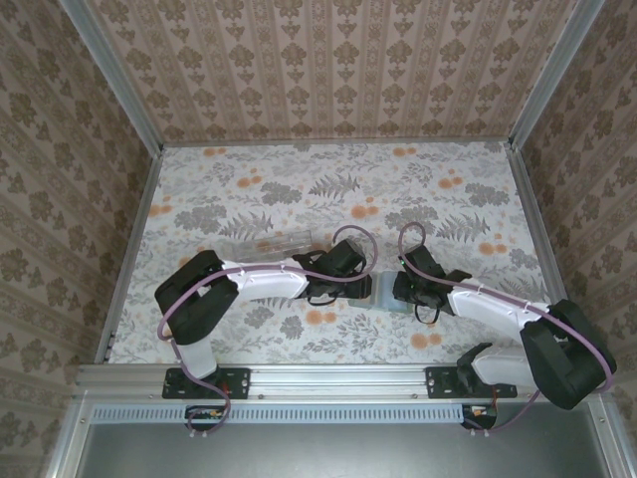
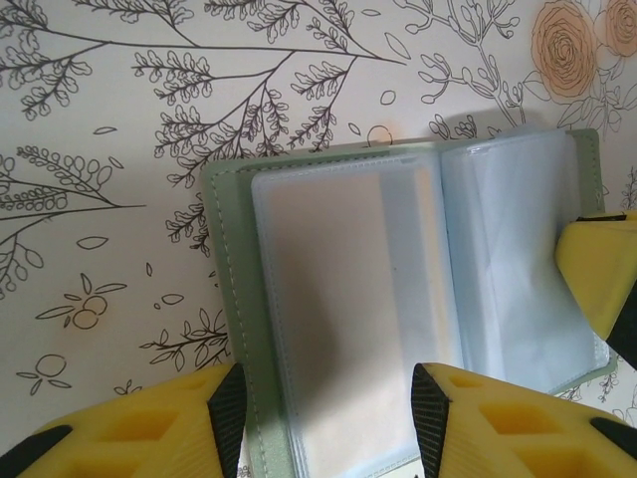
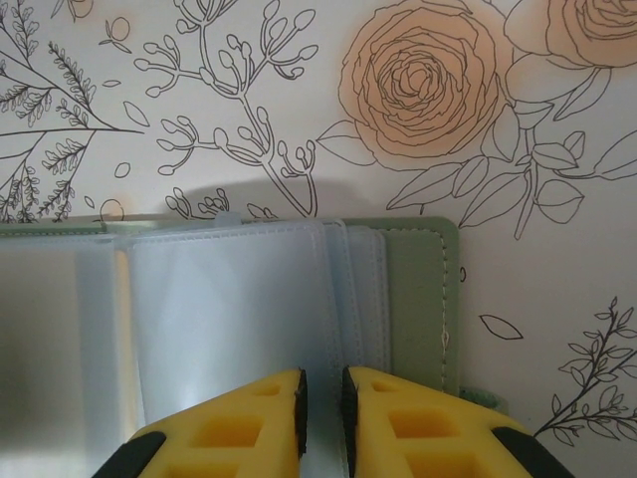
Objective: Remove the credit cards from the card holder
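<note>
Item: card holder [image 2: 338,299], open on tabletop [image 2: 100,100]. Left hand [image 2: 328,418] half-wide over holder's left leaf. Right hand [image 3: 322,408] narrow, just above holder's right sleeves. Step: exposing pockets. Next, you must pinch the credit cards' edge.

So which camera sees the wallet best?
The left wrist view: the wallet lies open and almost whole, with its clear pockets showing. The right wrist view catches its right half. The top view shows a small, far-off bit.
</note>
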Controlling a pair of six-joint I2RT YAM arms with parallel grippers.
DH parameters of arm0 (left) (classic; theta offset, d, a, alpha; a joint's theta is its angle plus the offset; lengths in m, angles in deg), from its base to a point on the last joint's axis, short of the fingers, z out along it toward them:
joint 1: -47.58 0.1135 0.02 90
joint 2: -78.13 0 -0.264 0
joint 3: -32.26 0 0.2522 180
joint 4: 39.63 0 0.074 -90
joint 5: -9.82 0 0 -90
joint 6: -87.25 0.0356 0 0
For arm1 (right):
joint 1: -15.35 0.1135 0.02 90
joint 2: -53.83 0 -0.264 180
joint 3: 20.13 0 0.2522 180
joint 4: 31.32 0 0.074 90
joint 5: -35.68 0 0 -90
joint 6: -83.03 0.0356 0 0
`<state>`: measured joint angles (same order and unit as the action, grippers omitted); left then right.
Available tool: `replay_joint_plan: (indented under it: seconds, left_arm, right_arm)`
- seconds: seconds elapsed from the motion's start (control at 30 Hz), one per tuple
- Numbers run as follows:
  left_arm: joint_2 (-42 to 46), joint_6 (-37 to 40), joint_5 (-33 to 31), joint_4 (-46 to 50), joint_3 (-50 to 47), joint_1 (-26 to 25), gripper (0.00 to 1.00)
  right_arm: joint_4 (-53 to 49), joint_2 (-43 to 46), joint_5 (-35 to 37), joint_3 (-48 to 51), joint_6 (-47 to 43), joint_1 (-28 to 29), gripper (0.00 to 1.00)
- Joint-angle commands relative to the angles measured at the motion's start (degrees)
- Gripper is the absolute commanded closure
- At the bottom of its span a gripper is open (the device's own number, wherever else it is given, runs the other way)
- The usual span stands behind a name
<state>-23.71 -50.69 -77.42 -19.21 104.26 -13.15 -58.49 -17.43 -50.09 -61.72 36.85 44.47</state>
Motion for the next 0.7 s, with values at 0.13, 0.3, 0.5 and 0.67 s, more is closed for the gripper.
replay_joint_plan:
  seconds: [0.13,0.3,0.5,0.67]
  left_arm:
    - [-1.7,0.7,2.8,-2.1,1.8,-0.2,0.50]
    - [-3.0,0.2,3.8,-2.3,1.8,0.0,0.50]
    - [-4.4,-0.5,6.1,-4.0,1.8,-0.1,0.50]
    - [-3.7,-1.2,8.8,-9.1,0.1,0.0,0.50]
  right_arm:
    - [-2.9,0.2,-1.0,1.8,1.4,0.1,0.79]
    - [-2.9,0.3,-1.0,2.0,1.4,0.1,0.79]
    - [-2.7,0.5,-1.1,2.2,1.5,0.1,0.79]
    - [-2.4,0.1,-1.3,2.3,1.6,0.1,0.79]
